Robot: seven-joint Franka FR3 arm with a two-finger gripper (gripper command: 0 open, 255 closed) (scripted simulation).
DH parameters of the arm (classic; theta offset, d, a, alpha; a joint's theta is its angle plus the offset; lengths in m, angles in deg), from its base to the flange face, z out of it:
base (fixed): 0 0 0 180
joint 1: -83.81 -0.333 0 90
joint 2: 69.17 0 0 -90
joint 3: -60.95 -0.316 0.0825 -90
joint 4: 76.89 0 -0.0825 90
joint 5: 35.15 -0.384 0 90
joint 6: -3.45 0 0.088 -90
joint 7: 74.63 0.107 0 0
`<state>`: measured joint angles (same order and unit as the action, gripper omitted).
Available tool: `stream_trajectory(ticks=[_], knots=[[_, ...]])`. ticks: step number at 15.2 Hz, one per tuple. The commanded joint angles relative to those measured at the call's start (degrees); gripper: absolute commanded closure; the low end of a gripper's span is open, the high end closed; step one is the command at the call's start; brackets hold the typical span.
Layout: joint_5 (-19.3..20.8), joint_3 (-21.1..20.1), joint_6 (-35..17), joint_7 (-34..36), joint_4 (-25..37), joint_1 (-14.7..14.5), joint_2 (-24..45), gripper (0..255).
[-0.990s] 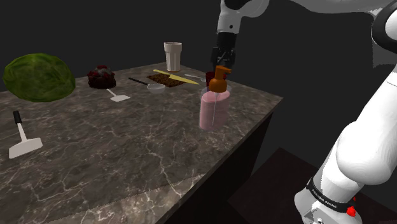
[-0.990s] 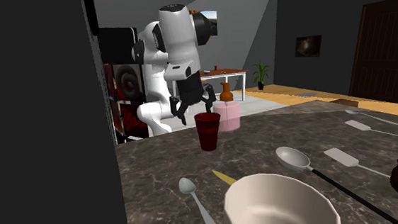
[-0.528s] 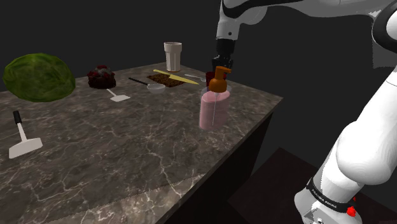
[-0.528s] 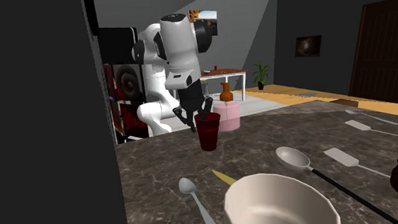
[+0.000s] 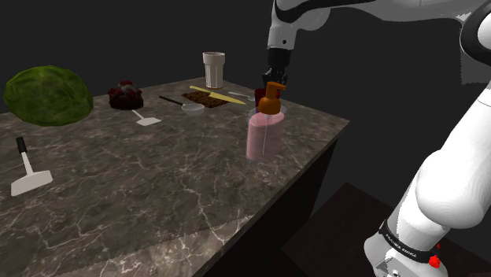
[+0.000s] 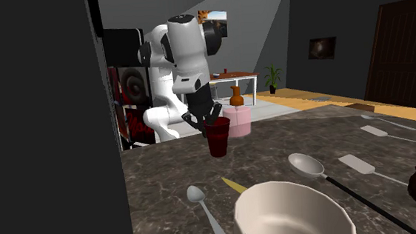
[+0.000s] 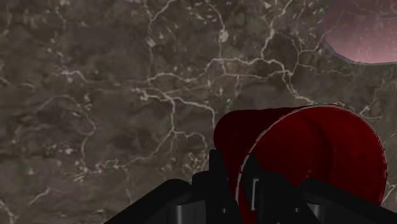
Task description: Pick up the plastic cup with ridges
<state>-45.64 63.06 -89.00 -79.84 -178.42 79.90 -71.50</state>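
1. So, the gripper [image 6: 206, 123]: fingers nearly together, one inside and one outside a rim wall, apparently pinching it.
2. Then the red cup [image 6: 217, 140]: upright on the counter [image 6: 278, 141], right beneath the gripper; the lift looks straight-up.
3. The pink pump bottle [image 6: 238, 122] sits just beside it, so careful.

— What's on the marble counter [image 5: 157, 181]?
— Pink soap bottle [image 5: 263, 135], orange pump, upright near the edge. At the shoulder view's left: a green leafy head [image 5: 47, 94], a dark red lumpy item [image 5: 125, 95] near it.
— Utensils?
— White spatula [image 5: 31, 181], black handle, lying flat, well apart from the rest. Smaller spatula [image 5: 147, 119] just beside the lumpy item. A ladle [image 6: 306, 164] and a spoon [image 6: 196, 193], both flat.
— Beyond the counter?
— Dark door [image 6: 399, 49], potted plant [image 6: 272, 77].
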Motion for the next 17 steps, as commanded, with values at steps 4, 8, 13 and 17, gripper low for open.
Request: stream_trajectory(ticks=[4, 8, 13, 17], knots=[[0.0, 0.1, 3.1, 0.5, 3.5, 0.1, 0.3, 255], [0.0, 0.1, 6.3, 0.9, 7.2, 0.1, 0.8, 255], [-0.1, 0.2, 10.4, 1.6, 12.3, 0.2, 1.8, 255], [-0.2, 0.2, 12.2, 1.8, 14.7, 0.2, 2.3, 255]])
